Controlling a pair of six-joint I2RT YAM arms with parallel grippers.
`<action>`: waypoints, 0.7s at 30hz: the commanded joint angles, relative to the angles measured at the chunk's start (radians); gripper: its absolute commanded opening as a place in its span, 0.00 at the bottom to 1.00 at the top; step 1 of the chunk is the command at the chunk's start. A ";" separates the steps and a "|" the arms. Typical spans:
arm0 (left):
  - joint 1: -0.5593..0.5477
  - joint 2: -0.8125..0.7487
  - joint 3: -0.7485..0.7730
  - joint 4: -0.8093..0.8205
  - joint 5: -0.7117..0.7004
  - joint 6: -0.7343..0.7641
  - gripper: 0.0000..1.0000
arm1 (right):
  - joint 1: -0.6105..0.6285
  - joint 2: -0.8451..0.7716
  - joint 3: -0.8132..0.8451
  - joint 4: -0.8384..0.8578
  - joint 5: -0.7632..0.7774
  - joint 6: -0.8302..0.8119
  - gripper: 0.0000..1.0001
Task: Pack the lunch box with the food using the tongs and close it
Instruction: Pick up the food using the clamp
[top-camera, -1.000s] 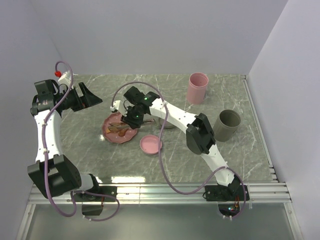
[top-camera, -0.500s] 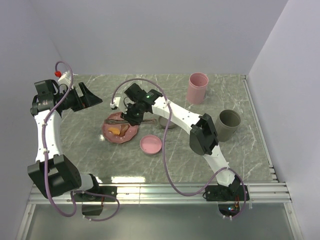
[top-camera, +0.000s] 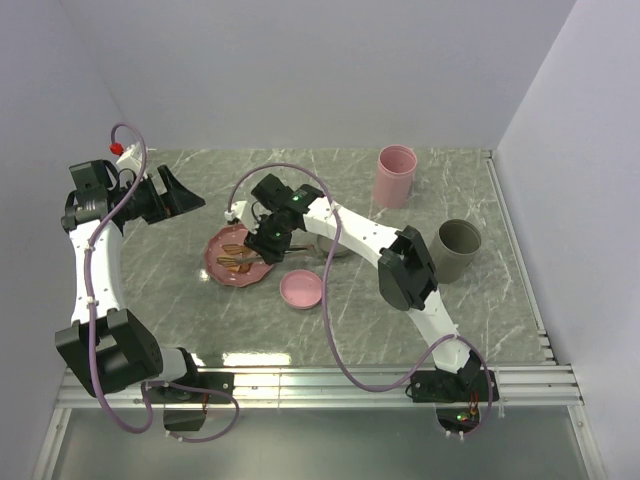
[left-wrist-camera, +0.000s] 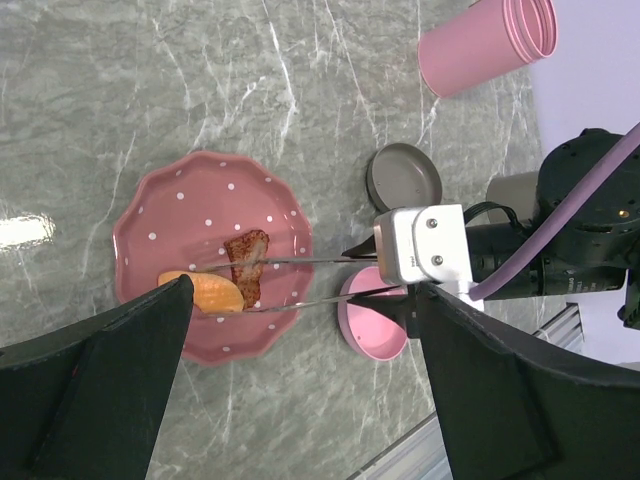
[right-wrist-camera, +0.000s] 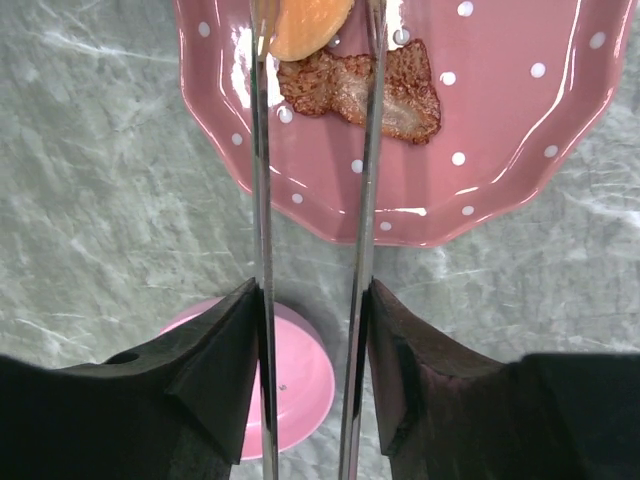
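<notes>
My right gripper (top-camera: 268, 238) (right-wrist-camera: 312, 300) is shut on the tongs (right-wrist-camera: 262, 180) (left-wrist-camera: 300, 260), its fingers pressing the outsides of the two silver arms. The arms stand spread apart and reach over the pink dotted plate (top-camera: 222, 268) (right-wrist-camera: 500, 150). On the plate lie the food pieces: an orange piece (right-wrist-camera: 308, 25) (left-wrist-camera: 205, 293) and a brown strip (right-wrist-camera: 365, 85) (left-wrist-camera: 246, 262). One tong arm crosses the orange piece's edge and the other crosses the brown strip; nothing is pinched. My left gripper (top-camera: 185, 195) (left-wrist-camera: 305, 290) is open, raised at the back left, holding nothing.
A small pink round container (top-camera: 301, 289) (right-wrist-camera: 300, 370) sits just below my right gripper. A grey round bowl or lid (left-wrist-camera: 404, 177) lies behind it, mostly under the right arm. A tall pink cup (top-camera: 395, 176) and a grey cup (top-camera: 456, 250) stand to the right.
My right gripper stayed over the plate, shifting only slightly, and the tong arms have spread wider. The left arm has not moved.
</notes>
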 joint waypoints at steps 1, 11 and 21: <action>0.006 -0.018 -0.002 0.032 0.015 -0.002 0.99 | -0.006 -0.095 -0.002 0.016 -0.017 0.035 0.53; 0.006 -0.026 -0.017 0.044 0.020 -0.010 0.99 | -0.006 -0.092 -0.033 0.021 0.002 0.047 0.58; 0.006 -0.023 -0.013 0.049 0.021 -0.013 0.99 | 0.012 -0.118 -0.089 0.059 0.038 0.048 0.56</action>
